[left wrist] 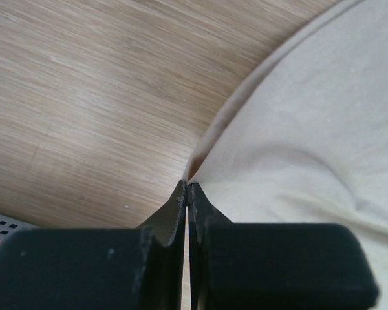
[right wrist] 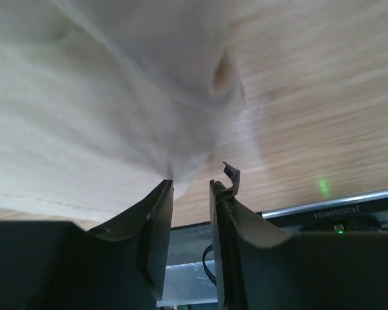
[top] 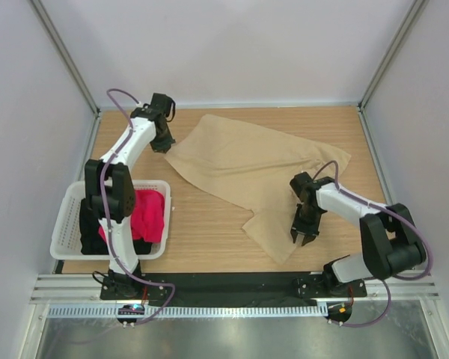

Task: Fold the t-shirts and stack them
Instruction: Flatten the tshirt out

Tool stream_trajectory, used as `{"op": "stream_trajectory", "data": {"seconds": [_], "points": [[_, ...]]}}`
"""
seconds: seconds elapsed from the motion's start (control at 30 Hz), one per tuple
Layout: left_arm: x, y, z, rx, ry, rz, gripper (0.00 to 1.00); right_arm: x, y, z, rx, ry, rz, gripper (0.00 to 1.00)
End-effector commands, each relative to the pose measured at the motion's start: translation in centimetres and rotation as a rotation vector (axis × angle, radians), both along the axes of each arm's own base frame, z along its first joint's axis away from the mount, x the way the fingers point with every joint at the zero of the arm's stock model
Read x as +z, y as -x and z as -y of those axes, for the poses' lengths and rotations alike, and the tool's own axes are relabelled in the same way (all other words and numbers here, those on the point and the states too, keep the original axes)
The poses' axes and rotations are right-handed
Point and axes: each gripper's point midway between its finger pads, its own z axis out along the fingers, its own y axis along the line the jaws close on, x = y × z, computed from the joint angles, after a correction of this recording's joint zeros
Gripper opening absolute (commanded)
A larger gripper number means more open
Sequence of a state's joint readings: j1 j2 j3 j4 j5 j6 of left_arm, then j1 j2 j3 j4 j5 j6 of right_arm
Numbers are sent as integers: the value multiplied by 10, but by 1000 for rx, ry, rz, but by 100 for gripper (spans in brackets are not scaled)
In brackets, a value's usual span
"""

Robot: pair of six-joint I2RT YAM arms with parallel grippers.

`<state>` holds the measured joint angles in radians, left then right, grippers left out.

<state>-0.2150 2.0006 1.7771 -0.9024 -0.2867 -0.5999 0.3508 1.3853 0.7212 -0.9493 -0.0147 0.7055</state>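
Note:
The tan t-shirt (top: 247, 161) lies spread and rumpled across the middle of the wooden table. My left gripper (top: 163, 143) is at its far-left corner. In the left wrist view the jaws (left wrist: 186, 186) are pressed together on the hem of the tan t-shirt (left wrist: 310, 129). My right gripper (top: 302, 238) is at the near-right flap. In the right wrist view it (right wrist: 193, 184) is a little open, with the tan t-shirt (right wrist: 84, 97) touching only the left fingertip. The red-pink t-shirt (top: 150, 213) and the black t-shirt (top: 87, 228) lie bunched in the basket.
The white slotted basket (top: 67, 202) stands at the near left, partly under the left arm; its corner shows in the left wrist view (left wrist: 0, 226). A metal rail (top: 232, 288) runs along the near table edge and shows in the right wrist view (right wrist: 336, 203). White walls enclose the table.

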Motion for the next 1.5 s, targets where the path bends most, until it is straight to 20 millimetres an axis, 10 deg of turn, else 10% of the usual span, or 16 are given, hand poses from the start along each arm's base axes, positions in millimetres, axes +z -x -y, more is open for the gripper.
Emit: {"op": "stream_trajectory", "data": {"seconds": [0.0,0.5,0.8,1.17,1.47], "points": [[5,2,24,-72,98,8,0,-9,-31,-13,23,-25,42,37],[5,40,27,-104,155,14,0,8,-162,-8,230,196,146,43],[7,39,30,-122,168,15,0,37,-97,-8,164,72,196,54],[2,47,36,-138,203,-1,0,13,-43,-23,109,-86,119,27],[1,46,37,-138,210,-5,0,21,5,-47,190,-100,93,41]]}}
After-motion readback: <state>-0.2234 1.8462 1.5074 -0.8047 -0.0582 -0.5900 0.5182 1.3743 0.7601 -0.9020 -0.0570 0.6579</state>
